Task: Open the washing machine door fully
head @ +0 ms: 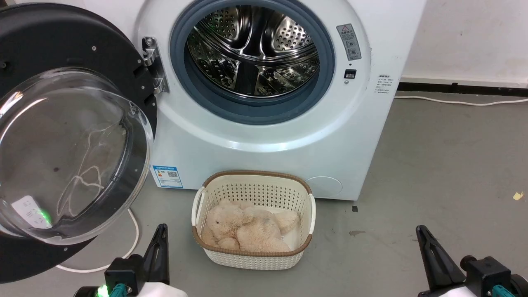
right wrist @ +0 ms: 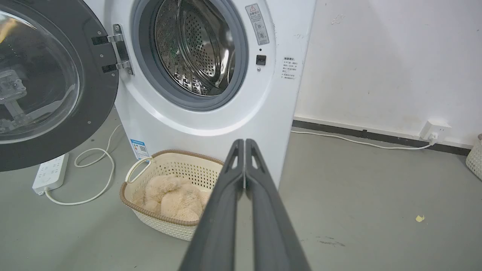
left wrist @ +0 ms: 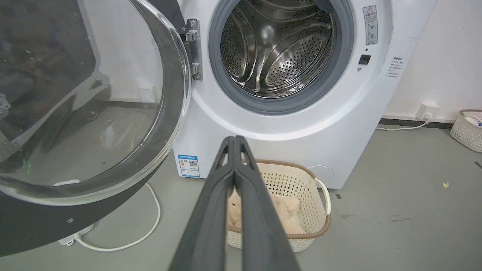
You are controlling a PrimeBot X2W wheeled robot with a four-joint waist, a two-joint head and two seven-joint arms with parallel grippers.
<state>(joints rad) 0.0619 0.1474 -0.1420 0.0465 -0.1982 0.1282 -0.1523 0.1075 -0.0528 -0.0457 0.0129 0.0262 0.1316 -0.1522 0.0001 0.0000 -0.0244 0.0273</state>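
**Clerk:** Item one, the task's thing?

**Checker:** Washing machine door (head: 74,144): round, black rim, bulging clear glass bowl. It is swung out on the robot's left, well clear of the opening, with its inner face and bowl turned toward the robot. It hangs from a metal hinge (head: 152,62) at the left edge of the opening.

**Clerk:** Item two?

**Checker:** Washing machine (head: 264,140): white front-loader standing on a grey floor (head: 433,165). The grey gasket (head: 247,111) and the perforated steel drum (head: 253,49) are fully exposed. There is a blue sticker (head: 167,176) low on the front, at the left.

**Clerk:** Tools?

**Checker:** Left tool (left wrist: 234,141): fingers pressed together, holding nothing, low in the head view and apart from the door. Right tool (right wrist: 244,142): the same, fingers pressed together, empty, well apart from the machine.

**Clerk:** Sundries?

**Checker:** One cream perforated basket (head: 251,189) with a brown rim, on the floor just before the machine's front. Inside it lies a beige plush toy (head: 247,229). One white cable (head: 134,231) loops on the floor beneath the door and runs to a white power strip (right wrist: 51,175).
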